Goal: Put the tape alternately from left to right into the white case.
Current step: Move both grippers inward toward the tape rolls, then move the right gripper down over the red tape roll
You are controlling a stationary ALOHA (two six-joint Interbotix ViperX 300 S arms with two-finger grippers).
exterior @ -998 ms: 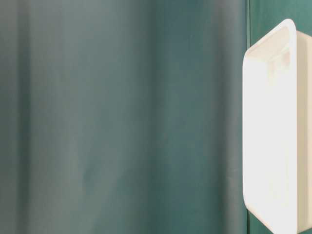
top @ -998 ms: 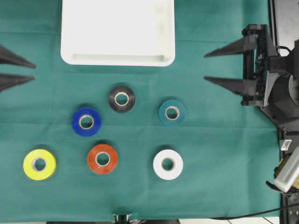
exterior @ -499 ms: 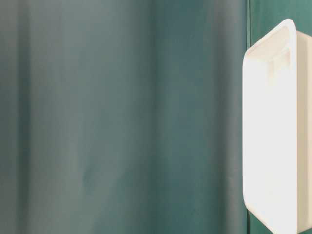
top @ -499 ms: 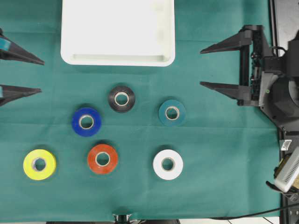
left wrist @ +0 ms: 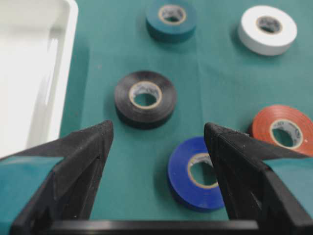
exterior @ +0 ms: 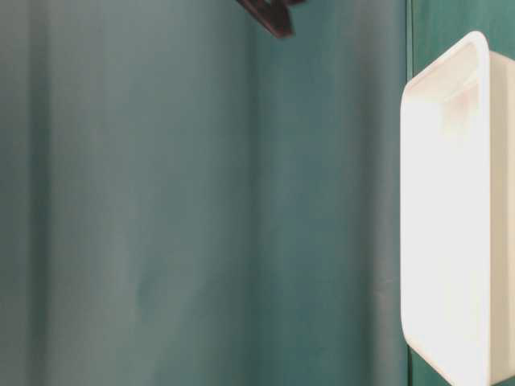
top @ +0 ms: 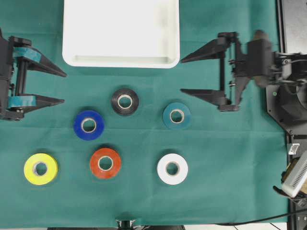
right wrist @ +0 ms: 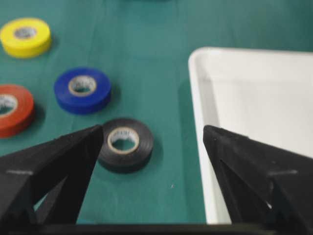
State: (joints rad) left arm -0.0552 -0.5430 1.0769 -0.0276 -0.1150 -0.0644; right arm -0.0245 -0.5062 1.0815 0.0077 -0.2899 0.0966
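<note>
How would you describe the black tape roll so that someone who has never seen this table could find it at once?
Start at the white case at the top of the green cloth in the overhead view. Just below its near rim, roughly under its middle, lies the black tape roll. It is the roll closest to the case and the only black one; the blue roll and teal roll lie farther down.

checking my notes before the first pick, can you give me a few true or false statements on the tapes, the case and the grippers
1. The white case holds no tape. True.
2. Six tape rolls lie on the green cloth. True.
3. The left gripper is shut on the blue tape. False: its jaws stand open and hold nothing; the blue roll lies flat on the cloth.
4. The yellow tape sits nearest the case. False: the black tape is nearest.
5. The right gripper is open and empty. True.
</note>
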